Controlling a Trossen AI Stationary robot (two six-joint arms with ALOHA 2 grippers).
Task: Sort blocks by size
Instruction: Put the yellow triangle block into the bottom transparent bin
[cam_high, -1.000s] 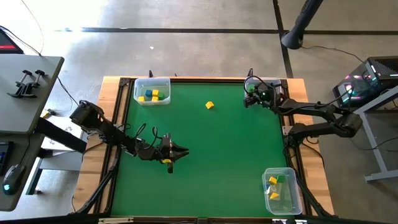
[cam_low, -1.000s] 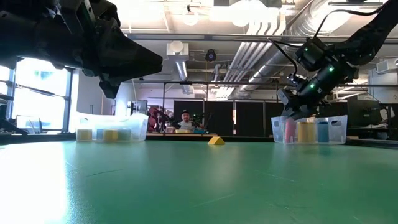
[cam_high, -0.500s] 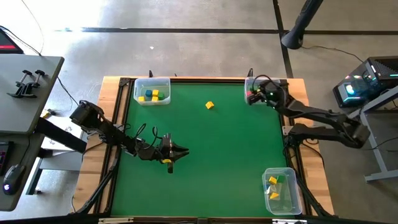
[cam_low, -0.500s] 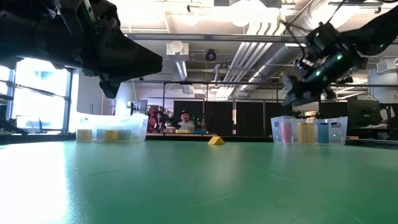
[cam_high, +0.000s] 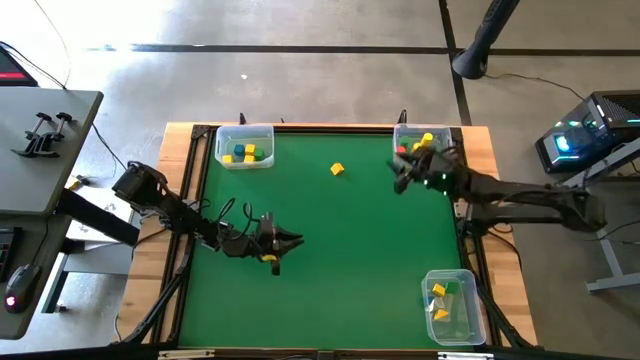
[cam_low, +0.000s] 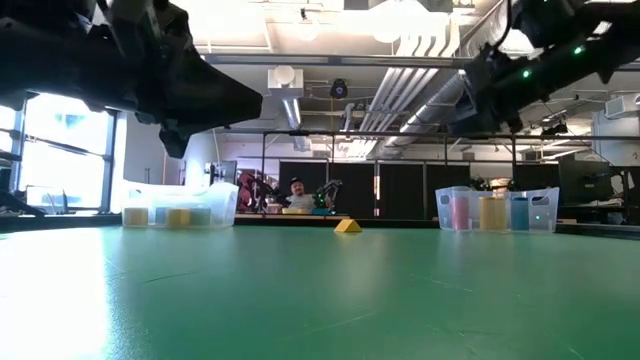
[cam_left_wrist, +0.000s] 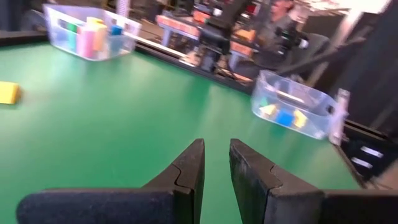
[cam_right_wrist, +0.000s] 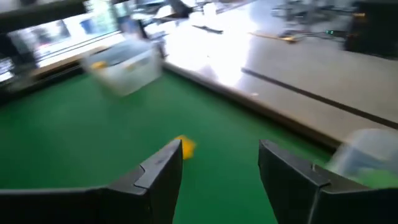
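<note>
High view: my left hand (cam_high: 290, 241) hangs over the left half of the green surface (cam_high: 340, 260), its fingers close together with a bit of yellow just beneath them; whether that is a held block I cannot tell. My right hand (cam_high: 400, 177) sits near the far right corner, just inboard of the far-right bin (cam_high: 402, 131), which holds yellow and red blocks (cam_high: 424, 139). A lone yellow block (cam_high: 338, 169) lies on the surface between the two far bins. The far-left bin (cam_high: 222, 133) holds yellow, green and blue blocks (cam_high: 245, 153); the near-right bin (cam_high: 470, 322) holds yellow and green blocks (cam_high: 441, 290).

Low view: my left arm (cam_low: 150, 70) fills the upper left, my right arm (cam_low: 540, 50) the upper right. The lone yellow block (cam_low: 347, 226) rests alone on the surface (cam_low: 320, 290), with one clear bin (cam_low: 225, 199) to one side of it and another (cam_low: 545, 196) to the other. A person (cam_low: 296, 190) sits in the room behind.

Left wrist view: my left hand (cam_left_wrist: 215, 163) shows a narrow gap between its fingers (cam_left_wrist: 186, 174), nothing visible in it. A yellow block (cam_left_wrist: 9, 92) lies at the edge of the picture; two bins (cam_left_wrist: 56, 12) (cam_left_wrist: 311, 99) with blocks stand beyond.

Right wrist view: my right hand (cam_right_wrist: 219, 163) is half open and empty above the surface, the yellow block (cam_right_wrist: 185, 145) beyond one finger (cam_right_wrist: 163, 168). A blurred bin (cam_right_wrist: 134, 78) lies farther off.
</note>
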